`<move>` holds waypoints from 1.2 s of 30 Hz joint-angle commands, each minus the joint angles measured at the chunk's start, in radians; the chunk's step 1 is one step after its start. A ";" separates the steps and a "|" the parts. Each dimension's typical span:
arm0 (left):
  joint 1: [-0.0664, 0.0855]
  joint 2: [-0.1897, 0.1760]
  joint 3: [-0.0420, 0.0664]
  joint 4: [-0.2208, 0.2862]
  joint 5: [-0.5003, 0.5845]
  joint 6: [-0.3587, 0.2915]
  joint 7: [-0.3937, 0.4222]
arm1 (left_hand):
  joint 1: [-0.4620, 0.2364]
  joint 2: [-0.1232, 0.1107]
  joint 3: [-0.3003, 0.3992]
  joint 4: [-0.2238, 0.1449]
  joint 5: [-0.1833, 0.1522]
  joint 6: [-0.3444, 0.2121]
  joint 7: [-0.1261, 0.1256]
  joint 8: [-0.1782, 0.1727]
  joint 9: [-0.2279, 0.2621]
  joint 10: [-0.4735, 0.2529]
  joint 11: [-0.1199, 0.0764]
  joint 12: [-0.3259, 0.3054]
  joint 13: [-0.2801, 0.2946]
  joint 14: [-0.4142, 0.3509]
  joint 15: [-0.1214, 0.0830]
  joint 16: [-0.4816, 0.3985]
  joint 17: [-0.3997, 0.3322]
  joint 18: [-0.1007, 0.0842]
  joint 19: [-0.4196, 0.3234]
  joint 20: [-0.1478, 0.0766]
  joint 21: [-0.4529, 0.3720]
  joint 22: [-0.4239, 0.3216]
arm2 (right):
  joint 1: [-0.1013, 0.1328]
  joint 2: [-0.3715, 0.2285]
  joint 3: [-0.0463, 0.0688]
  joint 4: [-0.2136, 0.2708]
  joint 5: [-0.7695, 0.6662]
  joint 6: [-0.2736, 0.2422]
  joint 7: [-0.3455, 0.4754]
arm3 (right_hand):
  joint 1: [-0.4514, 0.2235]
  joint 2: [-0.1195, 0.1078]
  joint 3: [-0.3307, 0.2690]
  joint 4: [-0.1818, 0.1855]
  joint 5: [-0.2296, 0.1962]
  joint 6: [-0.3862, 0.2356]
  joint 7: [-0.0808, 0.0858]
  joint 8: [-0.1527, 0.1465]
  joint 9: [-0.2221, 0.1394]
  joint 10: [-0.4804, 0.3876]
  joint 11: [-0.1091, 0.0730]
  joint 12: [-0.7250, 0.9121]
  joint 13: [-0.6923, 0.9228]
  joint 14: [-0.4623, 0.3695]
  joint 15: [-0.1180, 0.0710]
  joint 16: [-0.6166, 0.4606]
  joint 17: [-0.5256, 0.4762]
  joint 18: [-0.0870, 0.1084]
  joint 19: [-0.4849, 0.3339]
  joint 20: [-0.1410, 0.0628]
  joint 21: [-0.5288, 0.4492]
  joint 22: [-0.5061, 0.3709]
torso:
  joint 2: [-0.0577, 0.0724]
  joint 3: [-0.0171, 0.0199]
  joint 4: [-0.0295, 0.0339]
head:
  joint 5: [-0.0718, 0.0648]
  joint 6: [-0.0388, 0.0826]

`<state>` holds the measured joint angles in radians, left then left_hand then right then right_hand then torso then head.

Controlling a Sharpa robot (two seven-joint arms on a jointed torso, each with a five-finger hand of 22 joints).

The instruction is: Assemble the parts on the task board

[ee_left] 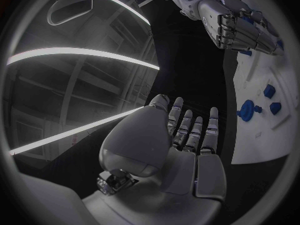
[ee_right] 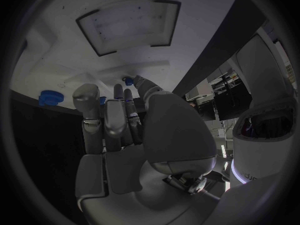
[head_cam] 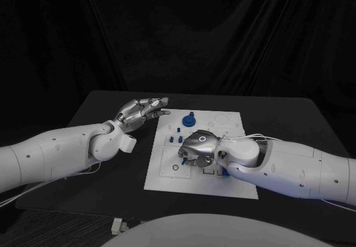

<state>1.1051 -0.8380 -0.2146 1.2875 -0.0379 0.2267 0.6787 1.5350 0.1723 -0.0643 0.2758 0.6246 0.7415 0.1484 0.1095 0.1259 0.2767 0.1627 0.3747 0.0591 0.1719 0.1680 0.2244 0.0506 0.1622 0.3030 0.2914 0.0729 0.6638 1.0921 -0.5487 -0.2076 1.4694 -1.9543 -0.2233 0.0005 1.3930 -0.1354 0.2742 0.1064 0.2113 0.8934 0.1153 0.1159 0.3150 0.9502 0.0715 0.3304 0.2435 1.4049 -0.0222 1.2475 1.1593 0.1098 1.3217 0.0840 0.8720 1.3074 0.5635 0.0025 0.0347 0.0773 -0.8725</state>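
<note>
the left hand (head_cam: 139, 111) hovered above the black surface (head_cam: 96, 110) just beside the far left corner of the white task board (head_cam: 230, 188), palm facing sideways and holding nothing; in the left wrist view its fingers (ee_left: 187, 125) were stretched nearly straight and only slightly apart, touching neither the board nor any part. the right hand (head_cam: 197, 146) was lowered over the middle of the task board, back upward, with its fingers curled down toward the plate. in the right wrist view those fingers (ee_right: 115, 117) lay close together, and the tip of one met a small blue part (ee_right: 128, 80) right at the board's face, beside a raised white strip; whether that part was pinched between two fingers or merely pressed from one side could not be told. a larger round blue part (head_cam: 189, 120) stood on the far portion of the board, between the two hands and apart from both, and it appeared in the left wrist view as a blue knob (ee_left: 248, 109) with smaller blue pieces (ee_left: 269, 90) near it. a few small blue parts (head_cam: 174, 139) sat on the board just left of the right hand, and another blue bit (head_cam: 221, 173) showed at the hand's near side. a square recessed panel (ee_right: 129, 22) lay on the board beyond the right fingers.
</note>
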 commanded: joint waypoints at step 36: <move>-0.004 0.005 0.001 -0.002 0.008 0.021 0.019 | 0.008 0.003 0.010 0.001 -0.002 -0.004 0.007 0.005 -0.002 -0.003 0.005 0.005 0.001 0.008 0.001 0.009 0.001 0.012 0.008 -0.002 0.003 -0.004 | -0.006 0.018 0.000 -0.025 -0.003 0.038 -0.020 | 0.026 0.027 0.012 -0.019 0.103 0.106 -0.016 0.037 -0.001 -0.053 -0.014 0.107 0.084 -0.020 -0.008 -0.003 -0.009 0.017 -0.015 -0.004 -0.035 0.096 | 0.001 -0.0001 0.0006 | 0.004 0.000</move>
<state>1.1023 -0.8351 -0.2146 1.2851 -0.0378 0.2334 0.6788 1.5350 0.1723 -0.0601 0.2799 0.6246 0.7379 0.1519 0.1095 0.1250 0.2767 0.1628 0.3747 0.0591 0.1719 0.1681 0.2284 0.0506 0.1622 0.3029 0.2913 0.0729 0.6610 1.0902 -0.5316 -0.2071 1.4446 -1.9538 -0.1982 -0.0139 1.4154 -0.1130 0.2844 0.0910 0.3208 0.9949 0.0990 0.1482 0.3120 0.9000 0.0637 0.4318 0.3265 1.3864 -0.0265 1.2428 1.1506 0.1098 1.3076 0.0838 0.8389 1.3080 0.5643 0.0023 0.0347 0.0808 -0.8725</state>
